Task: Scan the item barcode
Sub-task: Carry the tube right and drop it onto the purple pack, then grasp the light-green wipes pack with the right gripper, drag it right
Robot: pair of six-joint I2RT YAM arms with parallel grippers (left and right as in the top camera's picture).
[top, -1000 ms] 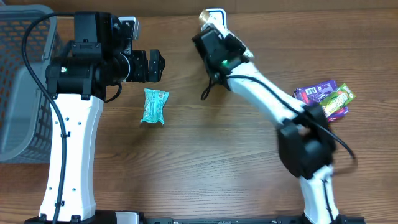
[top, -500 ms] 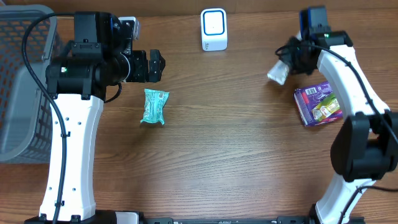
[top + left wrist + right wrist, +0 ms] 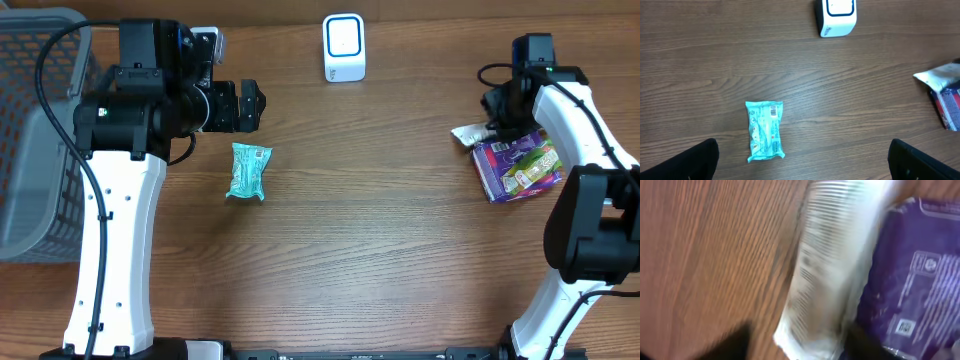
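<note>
A white tube lies on the table along the back edge of a purple packet [image 3: 515, 165]. My right gripper [image 3: 492, 125] hovers low over it. In the right wrist view its fingers stand apart on either side of the white tube [image 3: 830, 275], so it is open. The white-and-blue scanner [image 3: 344, 47] stands at the back centre, far from that gripper. A teal packet [image 3: 247, 170] lies left of centre, barcode up in the left wrist view [image 3: 765, 131]. My left gripper [image 3: 250, 105] hangs wide open above it, holding nothing.
A grey mesh basket [image 3: 40, 130] fills the far left edge. The purple packet [image 3: 920, 280] carries a yellow-green packet [image 3: 532, 172] on top. The left wrist view also catches the scanner [image 3: 836, 17] and the white tube [image 3: 940, 76] at the right.
The right arm swung from the scanner to the right side with the white tube, set it beside the purple packet, and opened its jaws. The left arm stayed still.
</note>
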